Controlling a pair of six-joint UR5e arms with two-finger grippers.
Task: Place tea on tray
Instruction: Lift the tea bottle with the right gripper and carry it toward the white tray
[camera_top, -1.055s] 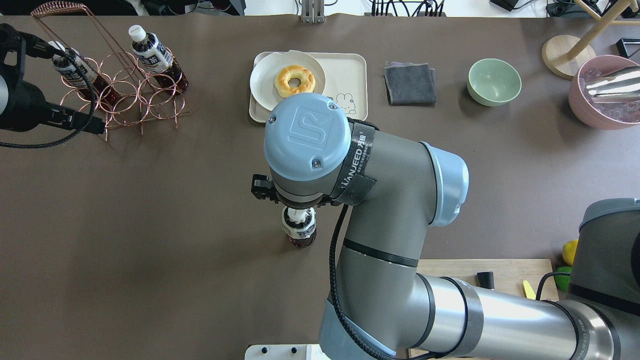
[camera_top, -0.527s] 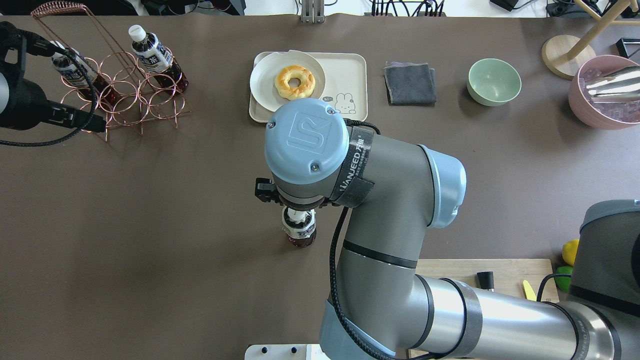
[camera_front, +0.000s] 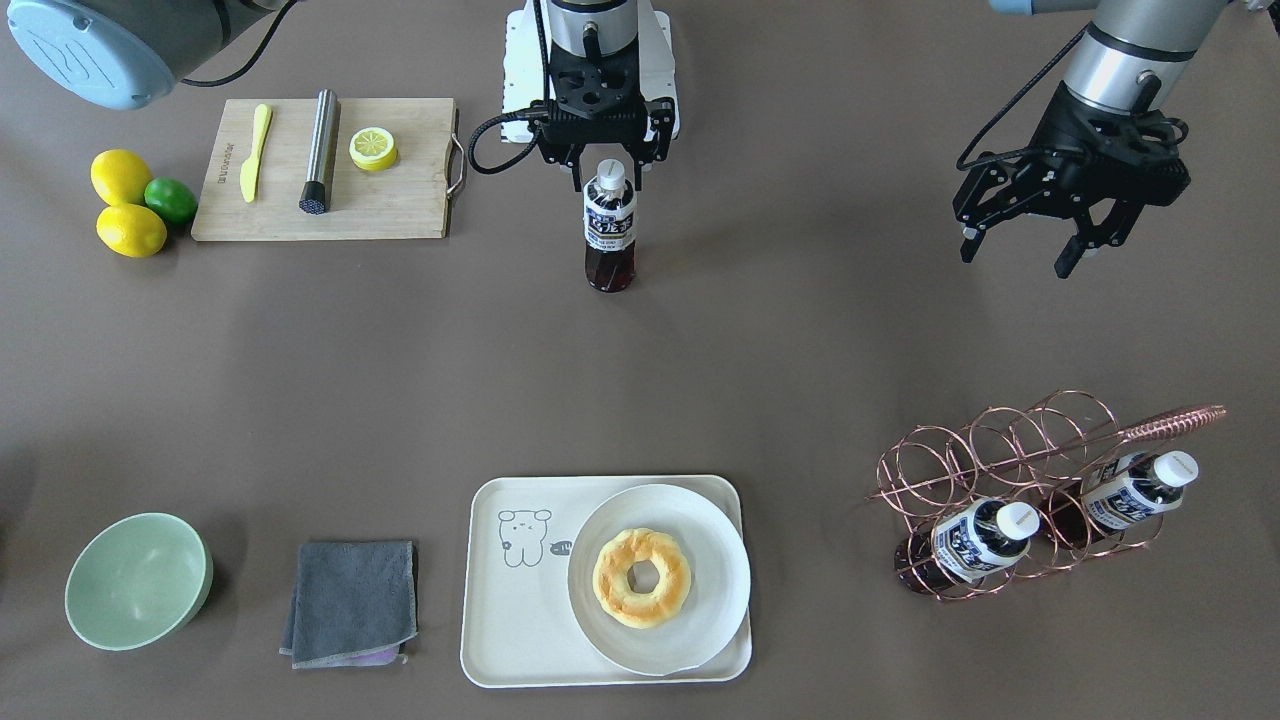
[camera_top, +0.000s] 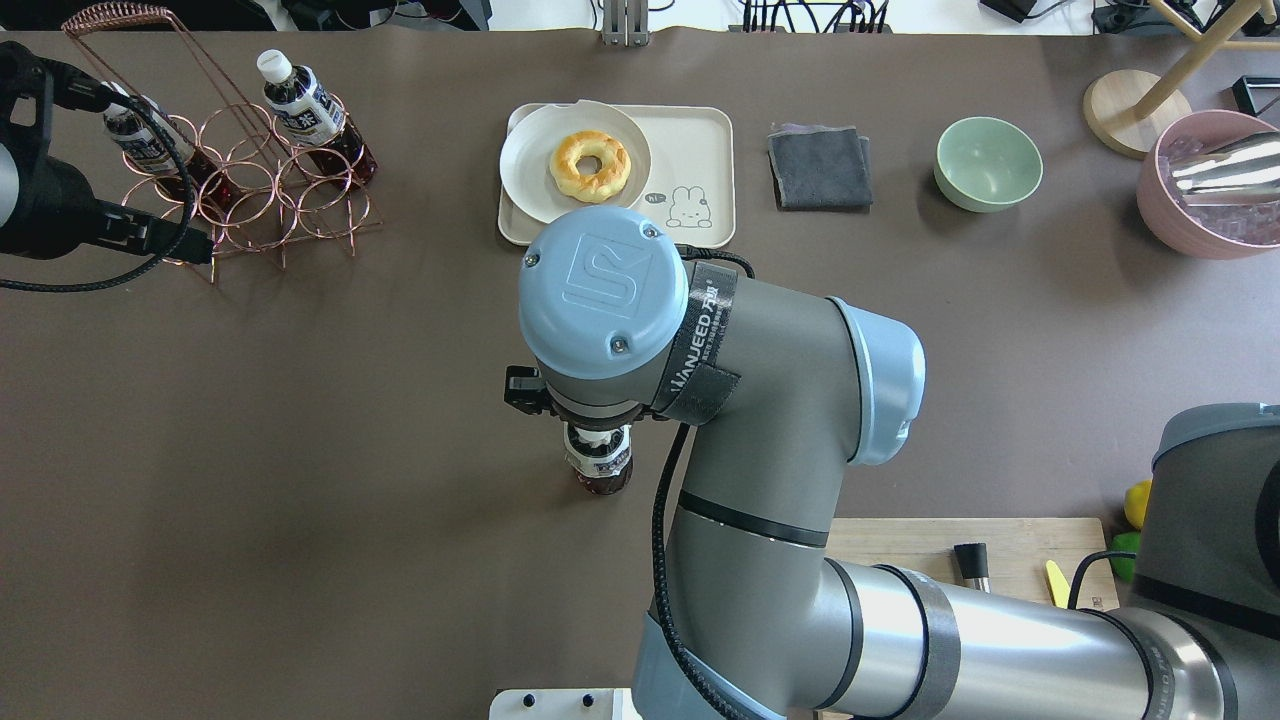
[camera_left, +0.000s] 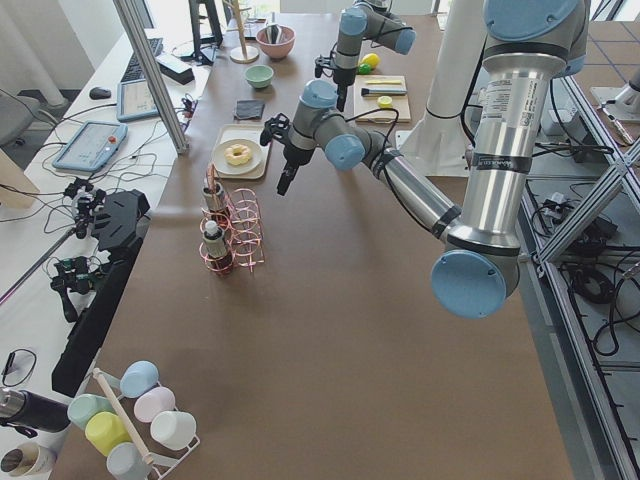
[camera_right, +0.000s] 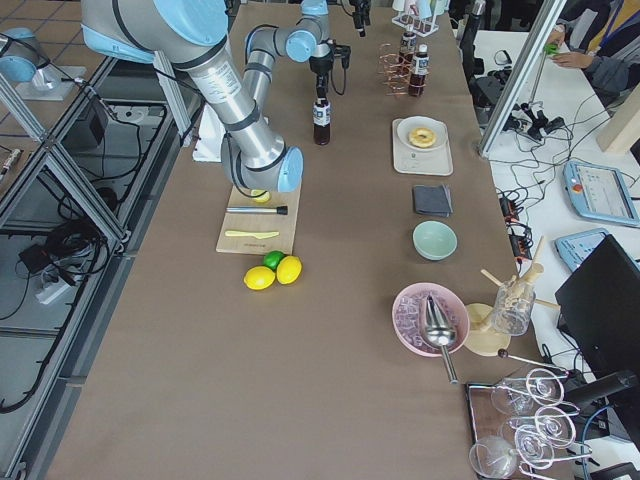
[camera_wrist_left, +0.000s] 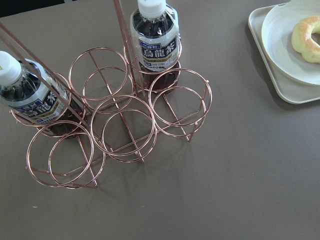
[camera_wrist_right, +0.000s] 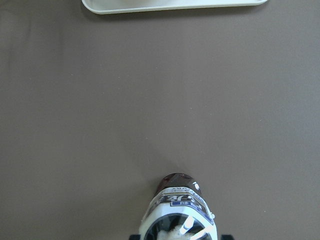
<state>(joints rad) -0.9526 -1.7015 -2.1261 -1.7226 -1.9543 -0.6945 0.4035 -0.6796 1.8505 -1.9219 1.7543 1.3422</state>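
Observation:
A tea bottle (camera_front: 610, 235) with a white cap stands upright on the brown table, also seen in the overhead view (camera_top: 598, 465) and close up in the right wrist view (camera_wrist_right: 177, 212). My right gripper (camera_front: 610, 183) is open, with a finger on each side of the bottle's cap and a gap showing on both sides. The cream tray (camera_front: 520, 600) with the bear drawing lies far across the table (camera_top: 700, 150); its edge shows in the right wrist view (camera_wrist_right: 175, 5). My left gripper (camera_front: 1015, 260) is open and empty, in the air near the wire rack.
A white plate (camera_front: 700, 520) with a doughnut (camera_front: 641, 577) fills part of the tray. A copper wire rack (camera_front: 1010, 470) holds two more tea bottles (camera_wrist_left: 154, 40). A cutting board (camera_front: 400, 200), lemons, a grey cloth (camera_front: 350, 600) and a green bowl (camera_front: 135, 580) also lie about.
My right arm's wrist has shifted slightly towards the robot and over the standing bottle, hiding more of its cap. The bottle has not moved. The left arm is almost still.

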